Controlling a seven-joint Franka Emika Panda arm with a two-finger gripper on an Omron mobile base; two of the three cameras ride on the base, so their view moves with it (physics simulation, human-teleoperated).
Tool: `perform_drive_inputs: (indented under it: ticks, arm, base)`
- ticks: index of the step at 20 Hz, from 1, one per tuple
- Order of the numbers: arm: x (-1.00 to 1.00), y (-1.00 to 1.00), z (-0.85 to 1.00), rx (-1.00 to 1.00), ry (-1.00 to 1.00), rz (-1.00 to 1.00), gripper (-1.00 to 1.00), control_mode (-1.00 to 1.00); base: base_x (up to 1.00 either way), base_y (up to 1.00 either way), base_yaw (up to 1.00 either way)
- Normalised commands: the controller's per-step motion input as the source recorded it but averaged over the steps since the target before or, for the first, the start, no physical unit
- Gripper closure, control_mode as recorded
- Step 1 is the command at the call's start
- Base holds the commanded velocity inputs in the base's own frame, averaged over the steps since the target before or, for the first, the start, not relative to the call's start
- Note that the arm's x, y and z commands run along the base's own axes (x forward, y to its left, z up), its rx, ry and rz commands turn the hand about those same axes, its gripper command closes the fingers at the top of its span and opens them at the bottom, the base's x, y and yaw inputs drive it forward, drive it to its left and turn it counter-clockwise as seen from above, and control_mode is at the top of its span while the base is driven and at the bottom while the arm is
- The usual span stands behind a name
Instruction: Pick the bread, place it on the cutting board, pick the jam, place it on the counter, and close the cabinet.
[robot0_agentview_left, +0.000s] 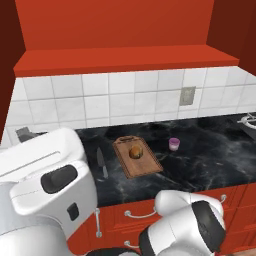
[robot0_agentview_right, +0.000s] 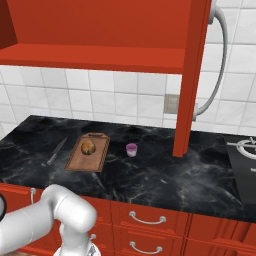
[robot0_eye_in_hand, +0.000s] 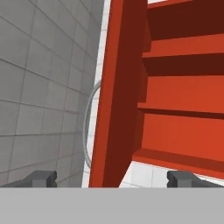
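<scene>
The bread (robot0_agentview_left: 134, 152) already sits on the cutting board (robot0_agentview_left: 141, 165), toward the board's handle end, and the jam (robot0_agentview_left: 174, 144) stands on the counter (robot0_agentview_left: 210, 155) just off the board's far corner, apart from it. What seems left is shutting the cabinet (robot0_agentview_right: 125, 30).

In the hand view the end effector (robot0_eye_in_hand: 113, 177) is spread wide with nothing between its tips, facing the thin edge of the open red door (robot0_eye_in_hand: 117, 96). Its curved silver handle (robot0_eye_in_hand: 89, 127) sits on the far face.

The main risk, as I judge it, is a poor push. The door is a flat, hard, glossy panel seen almost edge-on, so a finger (robot0_eye_in_hand: 43, 177) meeting that narrow edge could slide off, or jam against it rather than swing it. The handle is a smooth metal bar that could snag a finger. A sweeping arm could also clip the things below: the jar is small, squat and smooth, with a purple lid, and would tip or skid easily on the polished black marble. The bread is a rounded, crusty lump that could roll off the flat wooden board. A slim grey knife (robot0_agentview_left: 102, 164) lies beside the board's other long edge.
</scene>
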Motion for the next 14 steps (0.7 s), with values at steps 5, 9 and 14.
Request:
perform_drive_inputs:
  ticks: [5,9,14]
  arm:
    - [0.20,0.11,0.00,0.00,0.00,-0.06,-1.00,-1.00]
    - [0.14,0.16,0.00,0.00,0.00,-0.04,-1.00,-1.00]
    - [0.12,0.15,0.00,0.00,0.00,-0.03,-1.00,-1.00]
  base:
    - [0.00,0.00,0.00]
    - [0.00,0.00,0.00]
    - [0.00,0.00,0.00]
